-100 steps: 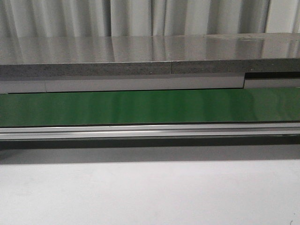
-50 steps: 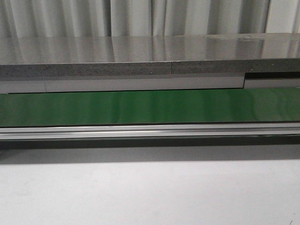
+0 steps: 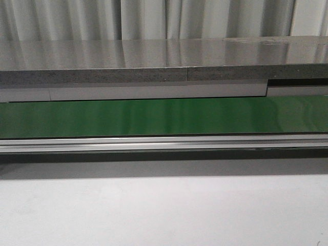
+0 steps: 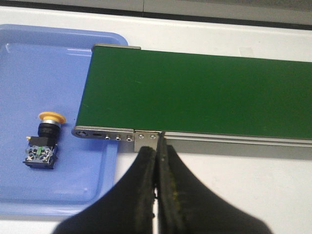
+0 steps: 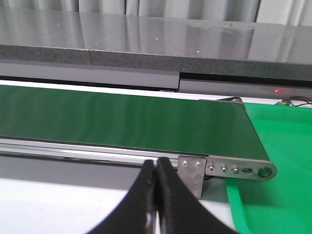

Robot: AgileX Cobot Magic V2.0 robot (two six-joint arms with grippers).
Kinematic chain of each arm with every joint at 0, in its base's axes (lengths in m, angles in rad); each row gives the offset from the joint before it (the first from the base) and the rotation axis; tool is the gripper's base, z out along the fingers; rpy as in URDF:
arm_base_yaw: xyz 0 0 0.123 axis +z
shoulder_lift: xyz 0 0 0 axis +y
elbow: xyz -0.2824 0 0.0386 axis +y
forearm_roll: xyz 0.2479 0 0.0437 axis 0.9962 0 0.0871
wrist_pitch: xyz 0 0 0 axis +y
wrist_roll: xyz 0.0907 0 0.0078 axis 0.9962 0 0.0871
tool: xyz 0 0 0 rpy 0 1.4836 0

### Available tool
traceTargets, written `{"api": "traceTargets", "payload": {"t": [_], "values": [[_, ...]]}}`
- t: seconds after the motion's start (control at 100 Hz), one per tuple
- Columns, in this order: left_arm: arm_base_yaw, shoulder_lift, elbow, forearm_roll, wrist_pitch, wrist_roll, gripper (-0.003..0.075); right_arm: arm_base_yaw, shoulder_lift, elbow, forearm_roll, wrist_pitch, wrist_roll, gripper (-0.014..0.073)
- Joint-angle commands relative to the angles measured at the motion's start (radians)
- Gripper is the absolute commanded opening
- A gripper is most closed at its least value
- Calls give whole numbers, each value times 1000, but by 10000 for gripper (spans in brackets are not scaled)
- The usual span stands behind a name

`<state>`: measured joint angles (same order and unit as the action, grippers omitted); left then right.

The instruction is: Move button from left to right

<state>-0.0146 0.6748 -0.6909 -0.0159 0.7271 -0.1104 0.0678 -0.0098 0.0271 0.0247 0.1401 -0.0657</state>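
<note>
Both grippers closed, empty, left gripper (image 4: 157, 155), right gripper (image 5: 156, 168)

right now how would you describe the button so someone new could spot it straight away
Find the blue tray at the end of the green conveyor belt. The button lies on its side in that tray, beside the belt's end. It is the only thing there: a round yellow-orange cap on a black boxy body.
</note>
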Motion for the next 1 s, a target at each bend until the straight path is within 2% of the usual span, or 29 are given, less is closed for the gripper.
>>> {"api": "traceTargets", "payload": {"t": [0.0,0.25,0.32,0.42,0.54,0.59,0.64,0.82,0.99], "values": [[-7,21,-35,-7,-66,-8,-20,-7,-20,-14,-2,-83,0,-67],[-7,50,-35,0,14,-6,-18,-7,-20,-14,-2,-83,0,-67],[-7,50,-35,0,39,11,17,-7,-20,-14,-2,-83,0,-67],[-7,50,-35,7,62,26,160,-7,-20,-14,-2,-83,0,-67],[-7,50,-35,16,74,26,433,-7,-20,-14,-2,-83,0,-67],[-7,50,-35,16,72,26,507,-7,-20,-14,-2,-83,0,-67],[-7,50,-35,16,82,26,546,-7,-20,-14,-2,-83,0,-67],[9,71,-41,124,172,14,548,-7,-20,-14,-2,-83,0,-67],[112,146,-85,181,187,-2,548,-7,-20,-14,-2,-83,0,-67]]}}
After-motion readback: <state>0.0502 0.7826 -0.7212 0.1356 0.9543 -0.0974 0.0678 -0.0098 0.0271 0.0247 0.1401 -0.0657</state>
